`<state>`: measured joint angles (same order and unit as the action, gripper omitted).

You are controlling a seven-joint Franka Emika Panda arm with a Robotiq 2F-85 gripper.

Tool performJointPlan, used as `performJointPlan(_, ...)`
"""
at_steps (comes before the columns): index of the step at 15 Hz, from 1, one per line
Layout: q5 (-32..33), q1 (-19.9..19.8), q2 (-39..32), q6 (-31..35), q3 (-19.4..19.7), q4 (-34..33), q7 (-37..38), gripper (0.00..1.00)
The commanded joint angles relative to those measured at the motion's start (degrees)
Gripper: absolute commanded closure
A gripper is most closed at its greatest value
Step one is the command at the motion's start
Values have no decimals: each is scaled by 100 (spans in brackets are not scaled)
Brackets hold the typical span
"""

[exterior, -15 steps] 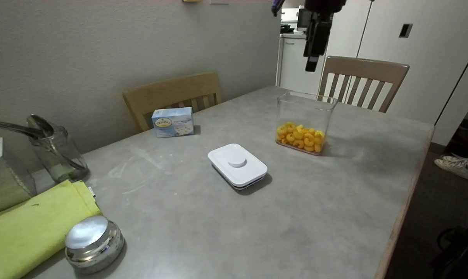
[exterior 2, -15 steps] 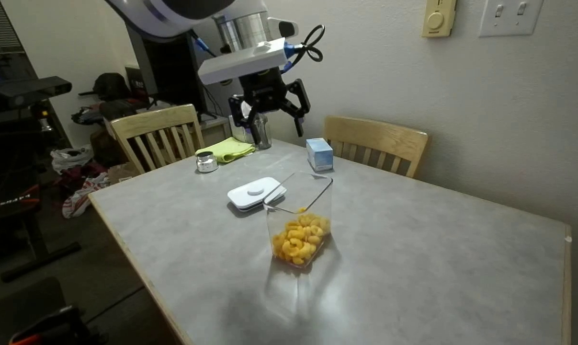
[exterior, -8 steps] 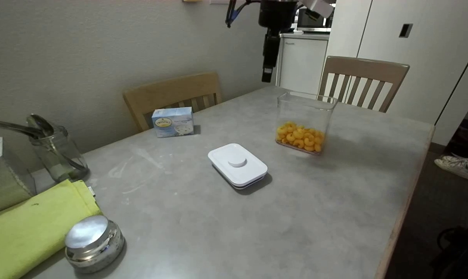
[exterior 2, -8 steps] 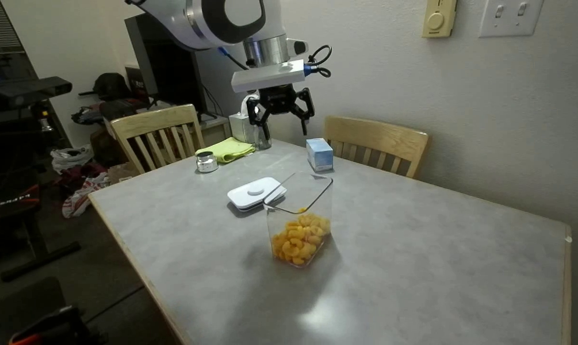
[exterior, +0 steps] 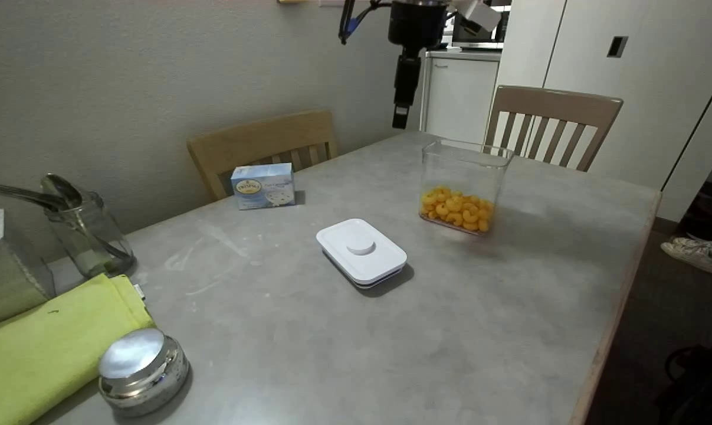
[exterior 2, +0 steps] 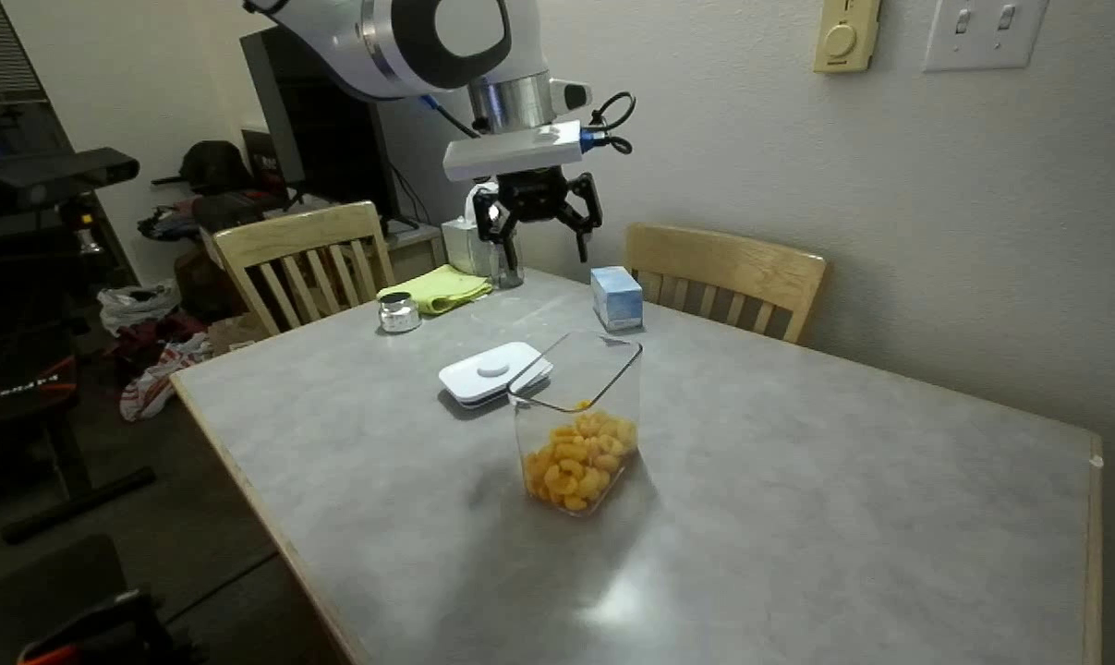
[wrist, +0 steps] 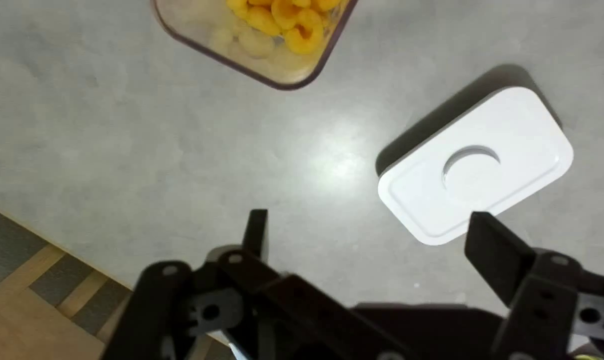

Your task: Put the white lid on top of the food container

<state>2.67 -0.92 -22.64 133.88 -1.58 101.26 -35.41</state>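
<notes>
The white lid (exterior: 361, 260) lies flat on the table, raised round knob up; it also shows in an exterior view (exterior 2: 488, 374) and in the wrist view (wrist: 474, 175). The clear food container (exterior: 459, 198) stands upright and uncovered beside it, yellow-orange pieces in its lower part; it shows in an exterior view (exterior 2: 580, 453), and its near corner is at the top edge of the wrist view (wrist: 281, 65). My gripper (exterior 2: 547, 259) hangs well above the table, fingers wide apart with nothing between them. In the wrist view one fingertip of the gripper (wrist: 369, 214) overlaps the lid's edge.
A blue-and-white box (exterior: 264, 186) stands near the wall-side chair (exterior: 267, 139). A glass jar with cutlery (exterior: 90, 236), a tissue box (exterior: 7, 265), a yellow-green cloth (exterior: 61, 336) and a shiny metal jar (exterior: 143, 372) are grouped at one end of the table (exterior: 391, 354).
My gripper has moved toward the wall side and slightly lower, mostly in the first half second, with only a small shift since. It stays open. The lid and container have not moved.
</notes>
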Motion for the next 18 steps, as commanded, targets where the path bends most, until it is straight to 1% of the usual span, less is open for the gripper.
performJointPlan(1,-177,-18,-407,140,-249,-256,457,0)
performJointPlan(3,-220,46,-674,74,-355,-467,890,0)
performJointPlan(7,-303,218,-1279,-34,-425,-1015,1884,0)
performJointPlan(9,-422,285,-1568,-193,-467,-1338,2289,0)
performJointPlan(14,-718,521,-2220,-695,-422,-2177,3445,0)
performJointPlan(16,-887,579,-2397,-854,-437,-2403,3869,0)
performJointPlan(17,-956,611,-2451,-899,-438,-2478,4044,0)
performJointPlan(18,-1030,565,-2432,-801,-510,-2469,3919,0)
